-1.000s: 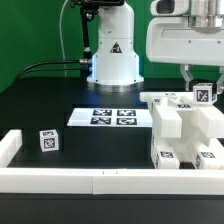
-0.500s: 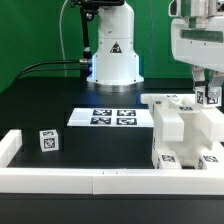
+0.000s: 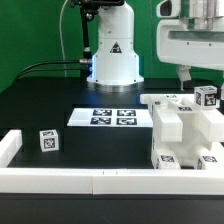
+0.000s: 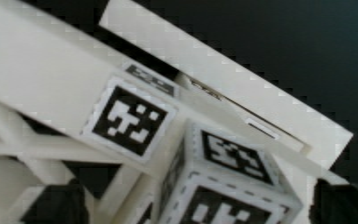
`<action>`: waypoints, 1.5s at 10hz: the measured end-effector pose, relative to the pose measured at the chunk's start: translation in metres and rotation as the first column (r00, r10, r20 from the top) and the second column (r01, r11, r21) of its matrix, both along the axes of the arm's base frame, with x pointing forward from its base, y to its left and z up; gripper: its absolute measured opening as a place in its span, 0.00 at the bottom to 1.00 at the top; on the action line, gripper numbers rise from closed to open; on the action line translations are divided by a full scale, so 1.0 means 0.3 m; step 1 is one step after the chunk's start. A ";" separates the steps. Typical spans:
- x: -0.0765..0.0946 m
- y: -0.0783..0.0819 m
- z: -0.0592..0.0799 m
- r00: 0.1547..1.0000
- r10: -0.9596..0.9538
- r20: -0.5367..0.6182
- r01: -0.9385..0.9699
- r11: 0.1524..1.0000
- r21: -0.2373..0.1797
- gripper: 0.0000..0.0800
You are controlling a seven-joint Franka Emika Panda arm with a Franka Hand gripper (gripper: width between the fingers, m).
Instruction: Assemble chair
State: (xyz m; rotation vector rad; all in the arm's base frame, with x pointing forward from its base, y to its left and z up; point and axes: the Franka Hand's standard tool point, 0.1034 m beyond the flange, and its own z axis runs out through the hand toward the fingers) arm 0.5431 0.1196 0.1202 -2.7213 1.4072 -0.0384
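We saw the gripper (image 3: 190,78) hanging above the white chair assembly (image 3: 180,135) at the exterior view's right, beside a tagged part (image 3: 207,96) at the top. Its fingers were spread, not gripping.

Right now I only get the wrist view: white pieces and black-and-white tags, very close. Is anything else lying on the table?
Observer: Yes. A small tagged white piece sits alone toward the exterior view's left, apart from the stacked chair parts on the right.
Operator: And where is the claw?
Observer: The gripper hangs just above those chair parts, beside a tagged block on top. It is open.
Operator: Anything between the two groups?
Observer: The marker board lies flat in front of the arm's base.
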 end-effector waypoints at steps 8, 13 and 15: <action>0.020 0.033 -0.008 0.661 0.750 -0.026 -0.749 0.659 -0.062 0.66; 0.021 0.028 -0.008 0.803 0.596 -0.026 -0.596 0.801 -0.054 0.35; 0.021 0.028 -0.008 0.939 0.344 -0.027 -0.345 0.937 -0.046 0.35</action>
